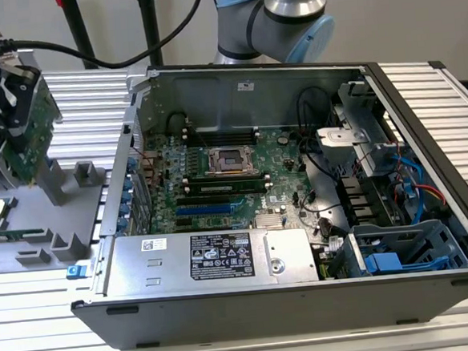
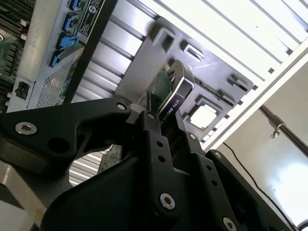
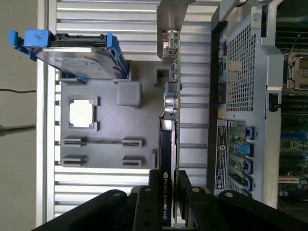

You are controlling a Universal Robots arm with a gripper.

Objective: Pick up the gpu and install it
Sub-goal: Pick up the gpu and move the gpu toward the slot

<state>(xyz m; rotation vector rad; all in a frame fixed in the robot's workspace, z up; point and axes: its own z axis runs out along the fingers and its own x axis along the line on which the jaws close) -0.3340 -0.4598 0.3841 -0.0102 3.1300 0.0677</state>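
Thin green gpu, roughly upright

gpu over tray; tray at exterior view's left of computer case.

Exterior view: bright, even, diffuse light; shadows soft, none hard. Ribbed table at 3 o'clock near white. Computer case interior dimmer, deepest shade at 4 o'clock. Slight overall softness.
In both wrist views: gripper body underexposed, near-black, soft so close to lens.
Second wrist view: sheen on gpu edge; pale background washed out.
First wrist view: white chip blown out.
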